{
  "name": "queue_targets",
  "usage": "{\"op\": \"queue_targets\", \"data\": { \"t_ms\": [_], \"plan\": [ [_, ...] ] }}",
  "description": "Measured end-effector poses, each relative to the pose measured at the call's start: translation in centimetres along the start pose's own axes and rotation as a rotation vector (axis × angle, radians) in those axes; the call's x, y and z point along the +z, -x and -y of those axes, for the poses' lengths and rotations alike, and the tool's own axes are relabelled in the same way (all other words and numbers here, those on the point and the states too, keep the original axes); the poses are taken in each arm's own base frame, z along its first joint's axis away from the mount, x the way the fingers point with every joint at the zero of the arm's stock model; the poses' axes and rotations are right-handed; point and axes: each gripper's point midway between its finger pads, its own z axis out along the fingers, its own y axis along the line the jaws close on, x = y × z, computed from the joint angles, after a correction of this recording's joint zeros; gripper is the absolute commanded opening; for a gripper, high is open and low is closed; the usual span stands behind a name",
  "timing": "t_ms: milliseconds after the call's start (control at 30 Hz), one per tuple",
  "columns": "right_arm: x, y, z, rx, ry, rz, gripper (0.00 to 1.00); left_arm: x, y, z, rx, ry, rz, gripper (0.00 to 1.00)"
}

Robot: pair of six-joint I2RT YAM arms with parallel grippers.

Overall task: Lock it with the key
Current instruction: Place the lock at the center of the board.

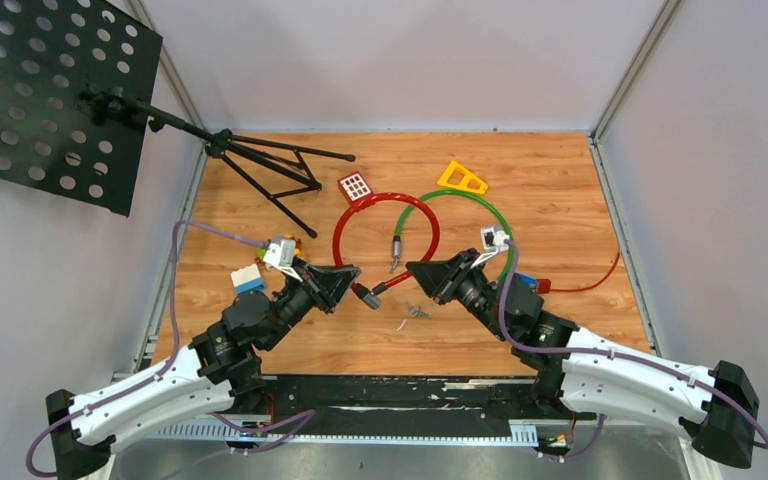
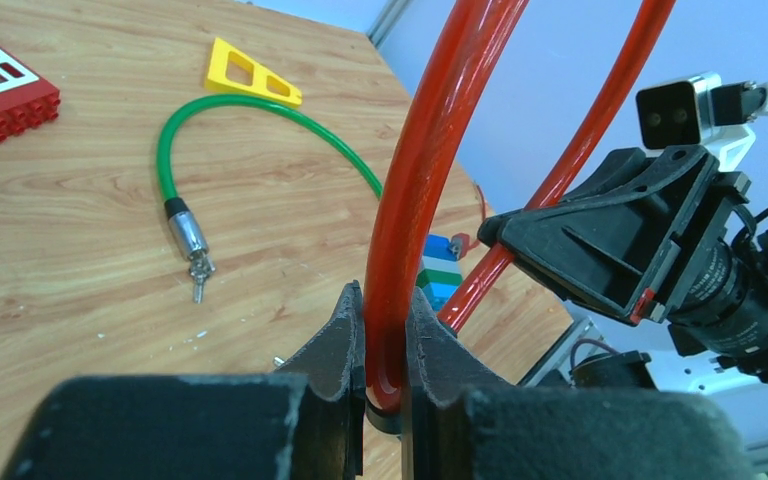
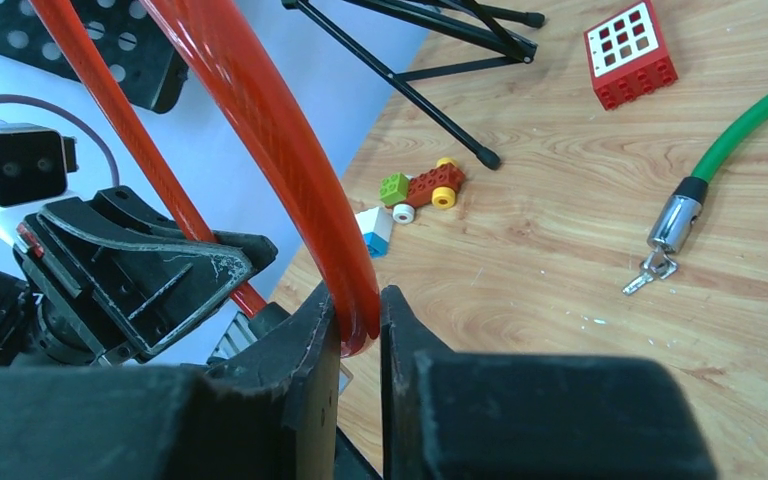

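Cable [image 2: 430, 150] between jaws: left gripper [image 2: 384, 310], seemingly right gripper [image 3: 358, 305].

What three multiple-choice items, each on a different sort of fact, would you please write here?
1. Where is the yellow triangle? A) far side of the table B) near edge C) off the table
2. How many cable locks are visible? A) one B) two C) three
3. The left hand is: A) open B) shut on the red cable lock C) shut on a key
Answers: 1 A, beside the green cable lock; 2 B, one red, one green; 3 B, fingers clamp it.
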Motion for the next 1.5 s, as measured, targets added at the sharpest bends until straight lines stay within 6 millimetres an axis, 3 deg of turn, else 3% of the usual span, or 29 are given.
{"op": "queue_targets", "data": {
  "t_ms": [67,167,233,367,567,867,1033,1167,1500],
  "plan": [
    [0.0,-0.2,0.3,-0.005,-0.011,-0.008,0.04,0.1,-0.4,-0.2,0.008,0.011,-0.014,0.0],
    [0.2,-1.0,1.0,-0.016,-0.037,-0.032,0.33,0.3,-1.0,-1.0,0.022,0.046,-0.038,0.0],
    [0.5,-1.5,1.4,-0.027,-0.052,-0.049,0.46,0.3,-1.4,-1.6,0.027,0.074,-0.047,0.0],
    [1.4,-1.8,3.5,-0.104,-0.144,-0.079,0.56,-0.1,-2.9,-5.1,0.074,0.232,-0.09,0.0],
    [1.7,-2.5,5.0,-0.191,-0.242,-0.154,0.57,-1.3,-4.8,-9.7,0.122,0.452,-0.139,0.0],
    [0.5,-4.3,8.6,-0.274,-0.4,-0.254,0.57,-3.0,-6.5,-15.1,0.106,0.717,-0.171,0.0],
    [0.2,-4.6,9.1,-0.295,-0.422,-0.283,0.6,-4.2,-8.7,-17.7,0.105,0.829,-0.232,0.23],
    [0.6,-4.6,9.5,-0.305,-0.459,-0.325,0.6,-4.7,-9.4,-18.5,0.096,0.874,-0.244,0.4],
    [2.8,-6.4,13.2,-0.299,-0.626,-0.559,0.61,-5.2,-9.5,-19.3,0.071,0.929,-0.221,0.65]
  ]
}}
